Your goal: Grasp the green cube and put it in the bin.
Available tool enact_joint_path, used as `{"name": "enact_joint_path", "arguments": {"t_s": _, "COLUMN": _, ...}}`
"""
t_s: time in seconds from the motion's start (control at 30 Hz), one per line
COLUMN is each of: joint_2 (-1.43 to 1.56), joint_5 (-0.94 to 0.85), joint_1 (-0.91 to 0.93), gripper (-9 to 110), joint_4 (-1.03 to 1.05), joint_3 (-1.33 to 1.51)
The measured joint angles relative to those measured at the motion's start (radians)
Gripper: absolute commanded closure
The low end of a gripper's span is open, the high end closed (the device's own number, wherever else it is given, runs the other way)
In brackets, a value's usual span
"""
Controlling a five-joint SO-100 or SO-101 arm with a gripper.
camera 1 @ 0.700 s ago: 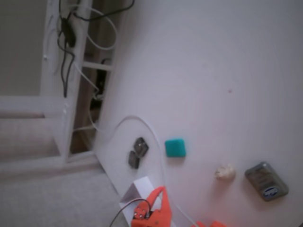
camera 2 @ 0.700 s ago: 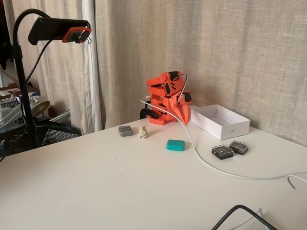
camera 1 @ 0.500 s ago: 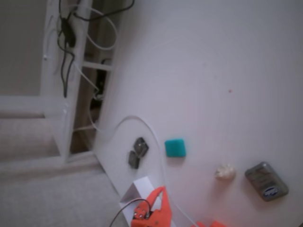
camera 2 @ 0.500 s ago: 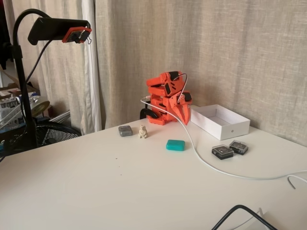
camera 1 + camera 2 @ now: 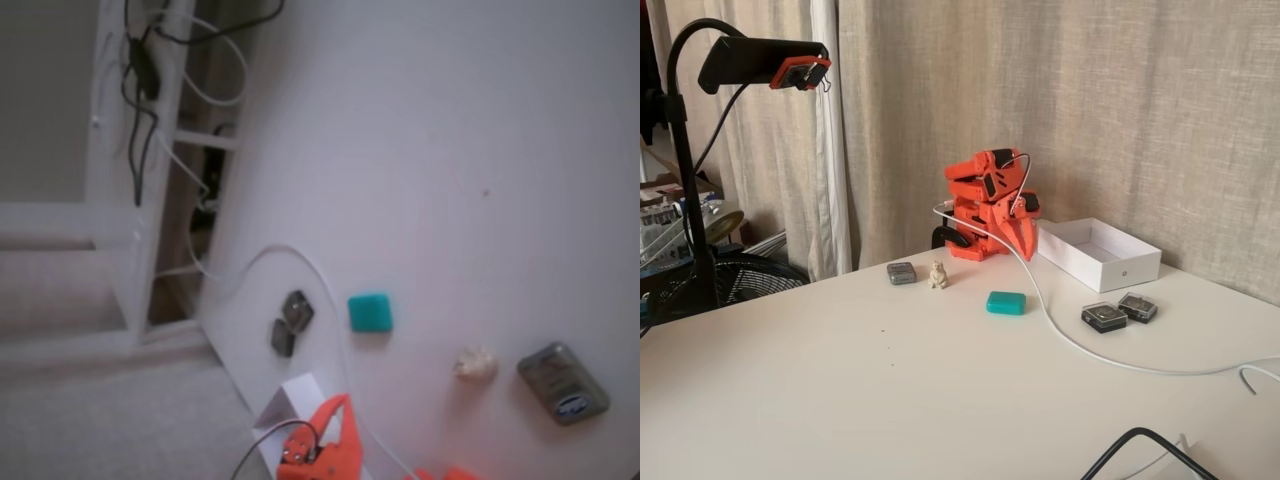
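The green cube (image 5: 370, 312) lies flat on the white table, also seen in the side fixed view (image 5: 1006, 302). The orange arm is folded at the back of the table. Its gripper (image 5: 1025, 252) points down, shut and holding nothing, a hand's width behind the cube. From above the gripper and a bit of the arm show at the bottom edge. The bin (image 5: 1110, 272), a low white box, stands just right of the arm in the side fixed view. In the view from above only a corner of the bin (image 5: 295, 400) shows.
Two dark grey pieces (image 5: 1104, 317) (image 5: 1137, 306) lie right of the cube, past a white cable (image 5: 1070, 340). A beige figurine (image 5: 937, 275) and a grey device (image 5: 901, 272) sit to its left. A white shelf frame (image 5: 140, 170) stands off the table's edge.
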Motion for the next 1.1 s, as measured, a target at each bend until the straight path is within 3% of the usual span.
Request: {"name": "enact_joint_path", "arguments": {"t_s": 1.1, "joint_2": 0.0, "joint_5": -0.018, "joint_1": -0.025, "gripper": 110, "joint_4": 0.0, "joint_3": 0.0}}
